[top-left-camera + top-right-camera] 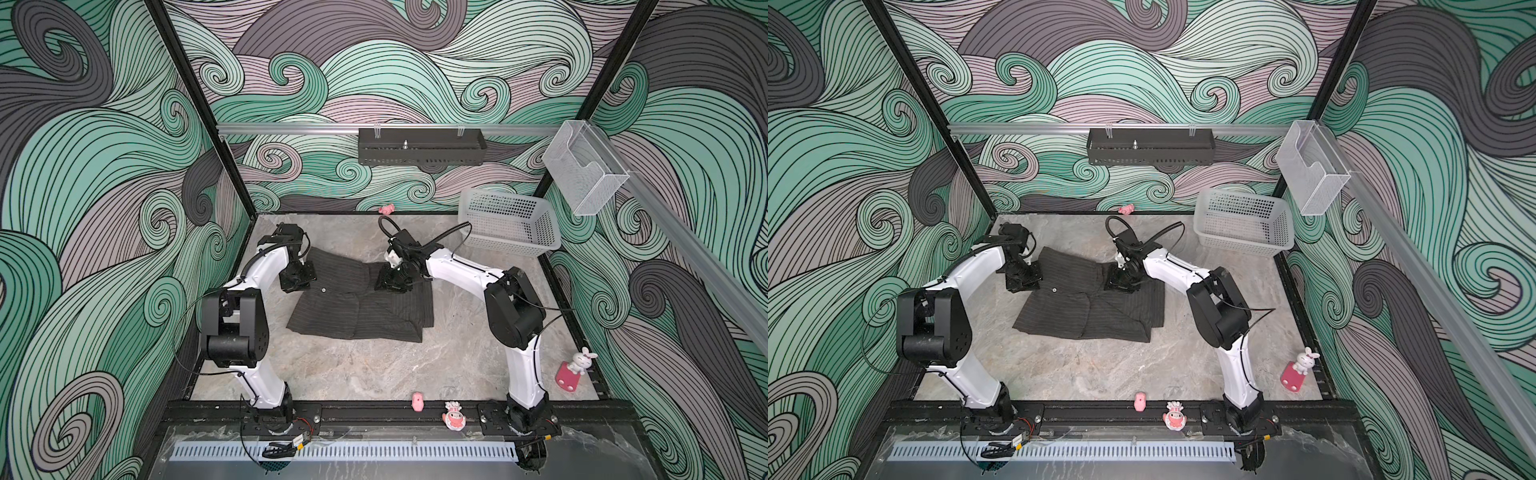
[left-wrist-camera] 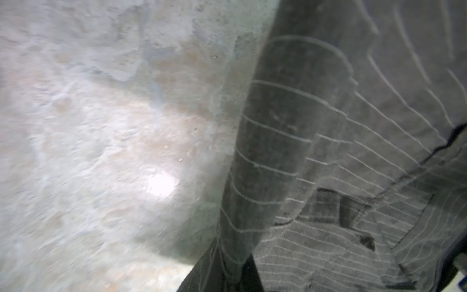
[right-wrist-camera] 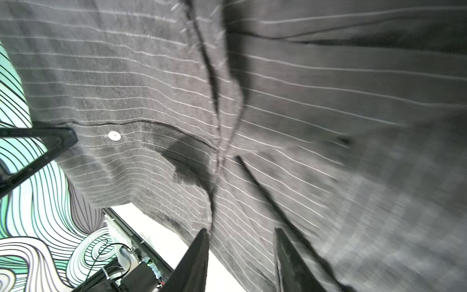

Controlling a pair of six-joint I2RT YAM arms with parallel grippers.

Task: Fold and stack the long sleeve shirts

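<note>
Grey marbled surface (image 1: 374,374) inside a cell with wave-patterned walls, inspected remotely through four cameras.

Item 1, shirt (image 1: 361,311): dark charcoal with thin pale pinstripes. It lies partly folded on the far half of the surface, roughly midway between the left and right edges, in overlapping panels. One small light button (image 1: 323,290) shows on top.

Item 2, left gripper (image 1: 297,278): I find it down on the shirt's far-left portion in both top views. Its jaws are closed. In the left wrist view a ridge of the striped cloth (image 2: 278,151) is drawn up toward the camera, with the bare surface (image 2: 101,126) beside it, so I record it as pinching the shirt. The fingers themselves show at the bottom edge of that view.

Item 3, right gripper (image 1: 392,282): I find it down on the shirt's far-right portion. In the right wrist view its two dark fingers (image 3: 199,252) stand apart at a moderate gap, tips against the flat cloth, clamping nothing that I can see.

Item 4: a white perforated basket (image 1: 509,226) sits tilted at the far right corner, well apart from the shirt.
</note>
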